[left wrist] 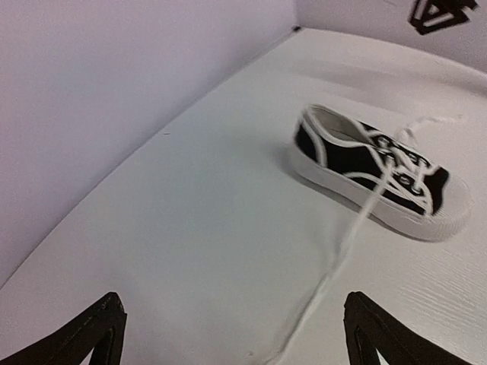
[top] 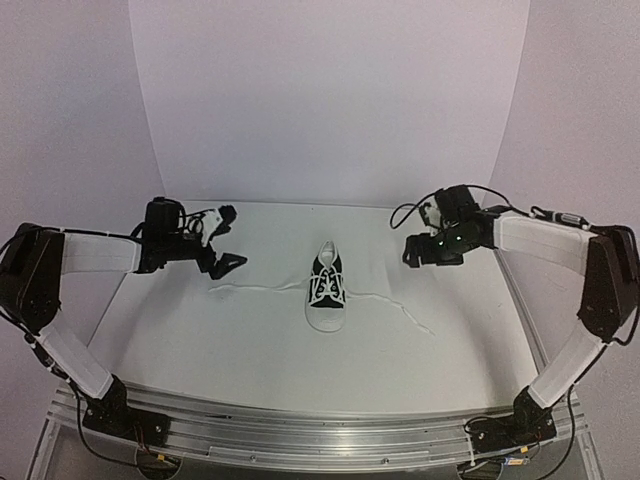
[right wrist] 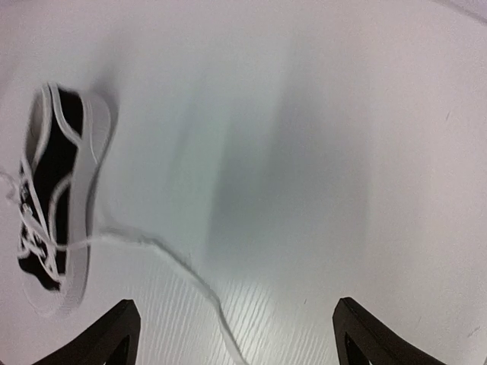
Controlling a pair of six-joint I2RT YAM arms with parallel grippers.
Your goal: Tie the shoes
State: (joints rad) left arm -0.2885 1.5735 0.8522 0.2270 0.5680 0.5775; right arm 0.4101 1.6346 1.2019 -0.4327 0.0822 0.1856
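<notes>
The left gripper and right gripper both stand apart, empty. Between them sits the black sneaker, its laces spread left and right. A pinch may miss the flat laces, or drag the light sneaker.

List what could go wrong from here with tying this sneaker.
1. The left lace and right lace are thin and white, and they lie flat on the white table. The open left fingers or right fingers may close beside a lace and miss it.
2. Nothing pins the sneaker. A pull on one lace could drag or tip it.
</notes>
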